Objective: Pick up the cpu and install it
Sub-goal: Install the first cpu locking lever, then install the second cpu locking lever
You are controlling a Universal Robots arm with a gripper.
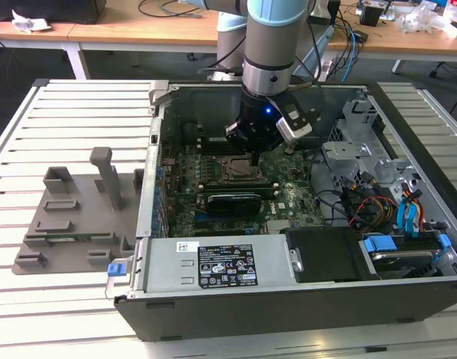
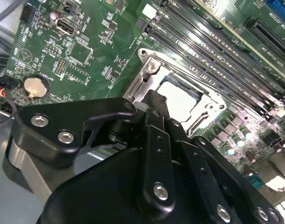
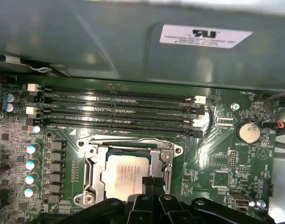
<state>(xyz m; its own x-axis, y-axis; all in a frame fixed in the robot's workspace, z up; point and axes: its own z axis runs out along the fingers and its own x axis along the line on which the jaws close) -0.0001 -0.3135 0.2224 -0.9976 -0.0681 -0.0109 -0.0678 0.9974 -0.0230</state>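
One arm reaches down into the open computer case (image 1: pixel 408 149), its gripper (image 1: pixel 252 157) low over the motherboard (image 3: pixel 217 158). In both wrist views the cpu (image 3: pixel 126 179) lies flat inside the socket frame (image 3: pixel 91 175) — silver top up. The fingertips (image 3: pixel 150 183) sit close together at the chip's edge, touching or just above it; they do not grip it — memory slots (image 3: pixel 119 112) run beside the socket

cpu (image 3: pixel 125 173): near edge hidden behind end effector (image 3: pixel 151 189) | end effector: fingers shut, body cut by frame edge in both wrist views | socket frame (image 2: pixel 212 105): partly covered in second wrist view
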